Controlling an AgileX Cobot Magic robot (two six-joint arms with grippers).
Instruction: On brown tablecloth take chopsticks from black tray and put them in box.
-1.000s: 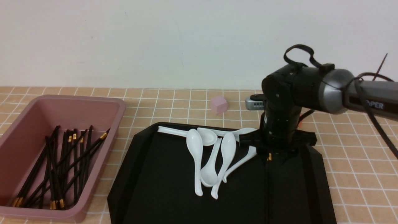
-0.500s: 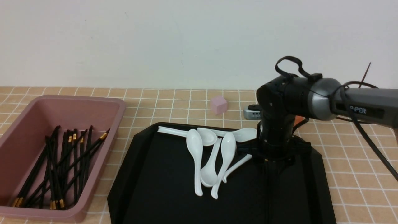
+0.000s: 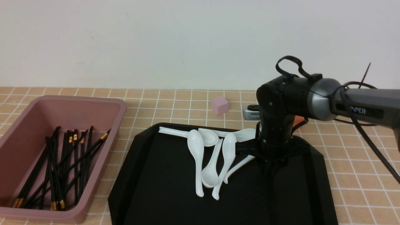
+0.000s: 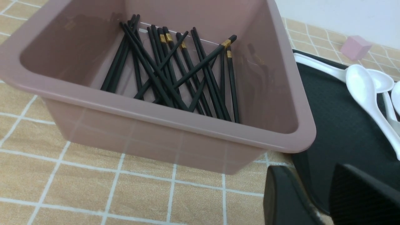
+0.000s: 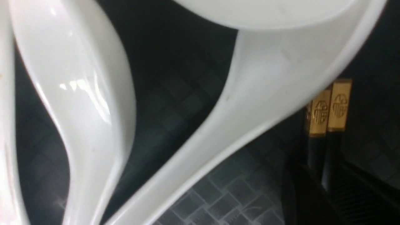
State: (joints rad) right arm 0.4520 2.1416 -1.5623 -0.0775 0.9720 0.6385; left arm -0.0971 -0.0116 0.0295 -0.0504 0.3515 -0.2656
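Note:
A pair of black chopsticks with gold bands (image 5: 339,104) lies on the black tray (image 3: 156,193), partly under a white spoon (image 5: 250,93). My right gripper (image 3: 271,157) is down on the tray beside the spoons. In the right wrist view (image 5: 322,178) its fingers sit close on both sides of the pair and look shut on it. The pink box (image 3: 122,107) stands at the left on the brown tablecloth (image 3: 359,162) and holds several chopsticks (image 3: 59,168). My left gripper (image 4: 307,176) hovers by the box's near corner (image 4: 187,125), slightly open and empty.
Several white spoons (image 3: 212,156) lie piled at the tray's back middle. A small pink cube (image 3: 220,104) sits behind the tray, and the grey device is the camera on my right gripper. An orange object (image 3: 298,120) shows behind my right arm. The wall is close behind.
My right arm has come down onto the tray and shifted slightly left. The gold band that showed below the gripper a second ago is now covered by it.

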